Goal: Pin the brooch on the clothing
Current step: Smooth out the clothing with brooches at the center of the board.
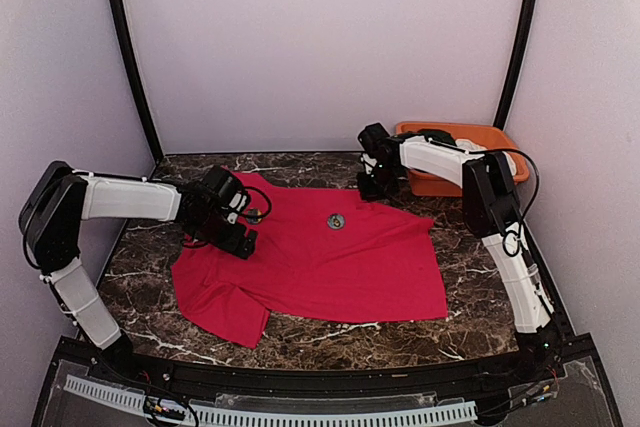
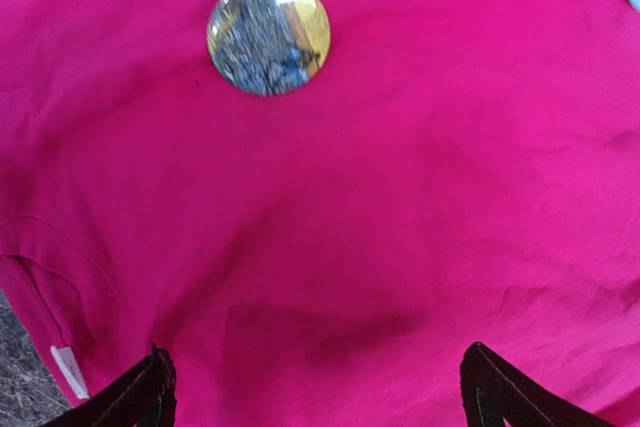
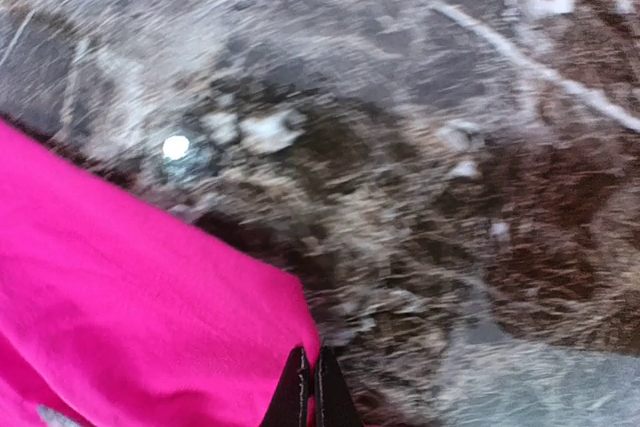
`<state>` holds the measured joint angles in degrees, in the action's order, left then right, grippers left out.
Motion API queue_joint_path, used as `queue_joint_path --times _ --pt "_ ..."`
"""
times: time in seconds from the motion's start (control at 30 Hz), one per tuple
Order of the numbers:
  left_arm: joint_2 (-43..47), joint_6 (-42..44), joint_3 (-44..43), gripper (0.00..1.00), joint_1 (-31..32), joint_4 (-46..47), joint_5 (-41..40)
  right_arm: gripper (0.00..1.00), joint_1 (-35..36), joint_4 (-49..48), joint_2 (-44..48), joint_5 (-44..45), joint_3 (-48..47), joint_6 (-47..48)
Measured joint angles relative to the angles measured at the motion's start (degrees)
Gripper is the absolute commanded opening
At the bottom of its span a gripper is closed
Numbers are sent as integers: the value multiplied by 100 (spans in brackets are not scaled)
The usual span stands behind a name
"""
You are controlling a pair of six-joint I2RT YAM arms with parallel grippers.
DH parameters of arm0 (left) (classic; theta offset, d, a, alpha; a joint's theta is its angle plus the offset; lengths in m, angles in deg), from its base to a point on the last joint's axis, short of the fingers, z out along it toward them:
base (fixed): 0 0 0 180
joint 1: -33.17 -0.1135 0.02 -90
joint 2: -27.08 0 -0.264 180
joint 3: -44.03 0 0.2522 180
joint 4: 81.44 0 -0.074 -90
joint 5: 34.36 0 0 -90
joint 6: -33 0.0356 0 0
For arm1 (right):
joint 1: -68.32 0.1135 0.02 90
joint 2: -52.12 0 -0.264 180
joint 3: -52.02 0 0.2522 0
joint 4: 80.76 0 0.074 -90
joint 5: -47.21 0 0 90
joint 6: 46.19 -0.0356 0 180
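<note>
Item: round brooch (image 1: 336, 220), glossy, blue-grey and yellow face, lying on the upper middle of the T-shirt (image 1: 330, 267).
T-shirt: bright red, short-sleeved, spread flat on the dark marbled tabletop (image 1: 130, 277).
Left claw (image 2: 315, 387): over the shirt's left part, spread wide, holding nothing.
Right claw (image 3: 311, 387): at the shirt's far right edge, fingertips pressed together, nothing visible between them.
Orange tub (image 1: 470, 132): far right corner.

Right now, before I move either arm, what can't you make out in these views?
Brooch clasp: under its face, top and left wrist views; pinned or lying loose, unknown.
Right gripper: right wrist view blurred; shut, but whether pinching the T-shirt hem unclear.
Orange bin contents: right arm covers them, top view.
</note>
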<state>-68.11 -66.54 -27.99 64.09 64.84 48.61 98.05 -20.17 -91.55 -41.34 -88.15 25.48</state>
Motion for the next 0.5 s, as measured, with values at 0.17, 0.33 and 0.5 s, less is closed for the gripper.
queue_joint_path --times 0.17,0.33,0.5 --pt "-551 129 -15 98 52 -188 107 2 0 -11 0 887 -31 -26" --pt "-566 184 -46 98 50 -223 101 17 -2 -17 0 1580 -269 70" --pt "-568 208 -48 99 50 -229 55 31 -11 -157 0 1928 -590 310"
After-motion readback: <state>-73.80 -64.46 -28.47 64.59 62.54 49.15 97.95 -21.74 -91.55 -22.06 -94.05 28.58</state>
